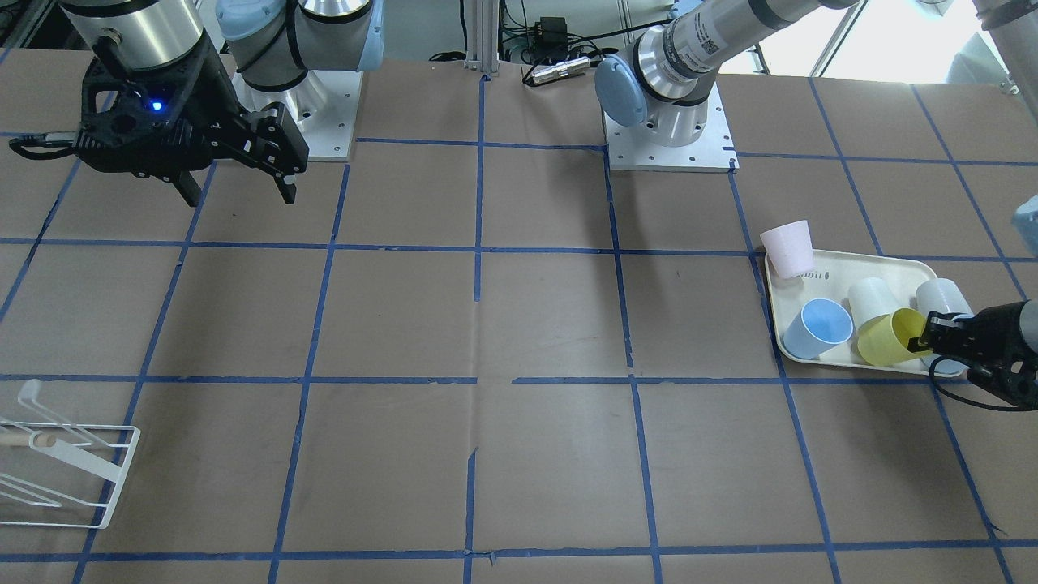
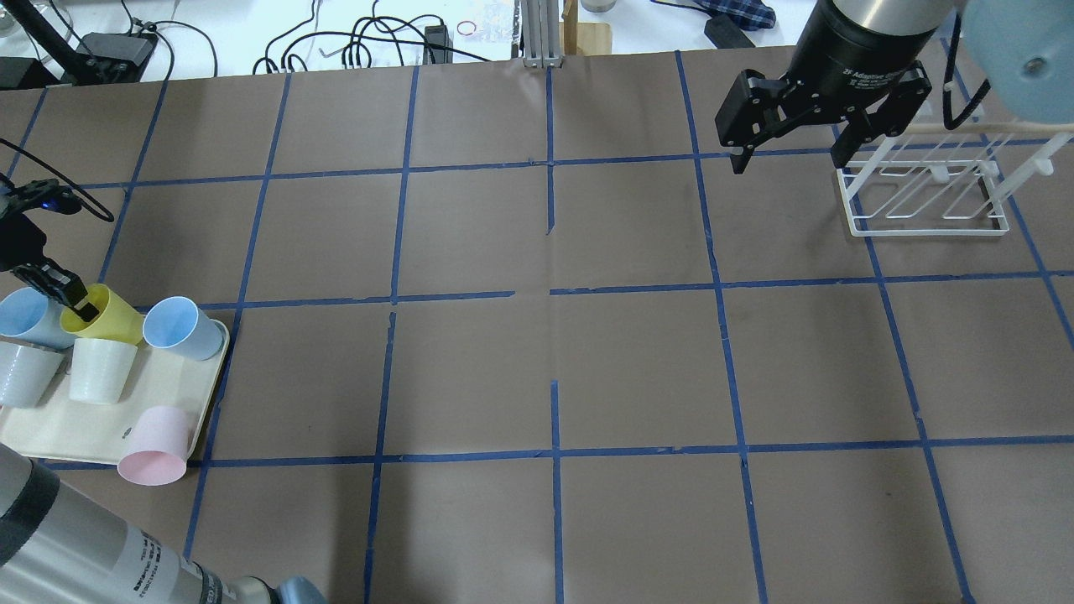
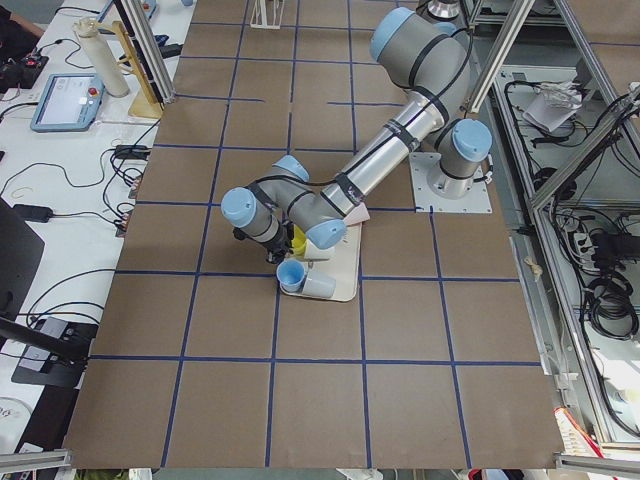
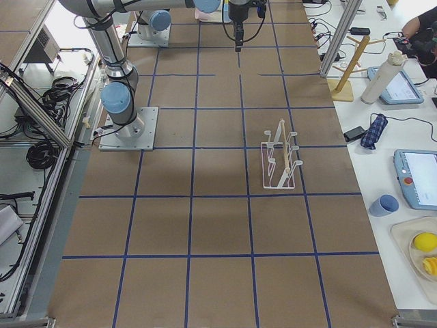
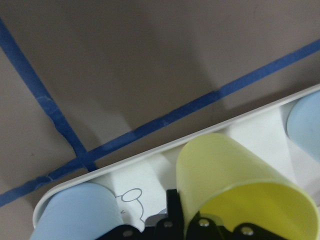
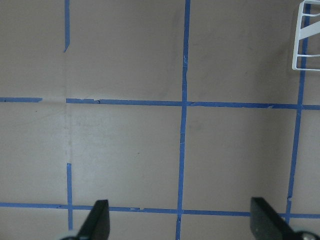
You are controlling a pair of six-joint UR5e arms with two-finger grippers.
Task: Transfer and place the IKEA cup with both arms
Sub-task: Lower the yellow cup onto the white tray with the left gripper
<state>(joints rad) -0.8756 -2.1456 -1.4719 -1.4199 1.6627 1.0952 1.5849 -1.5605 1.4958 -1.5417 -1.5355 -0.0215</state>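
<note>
Your left gripper pinches the yellow IKEA cup by its rim, one finger inside, tilting it on the cream tray; right gripper hangs wide open near the wire rack, probably for the handover

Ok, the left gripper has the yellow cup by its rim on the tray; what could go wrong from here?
1. The left gripper pinches only one wall of the tilted IKEA cup; it may swing or slip on lifting.
2. A light-blue cup and a white cup sit close beside it on the tray and could get knocked.
3. The open right gripper is far off, by the rack: a long carry.
</note>
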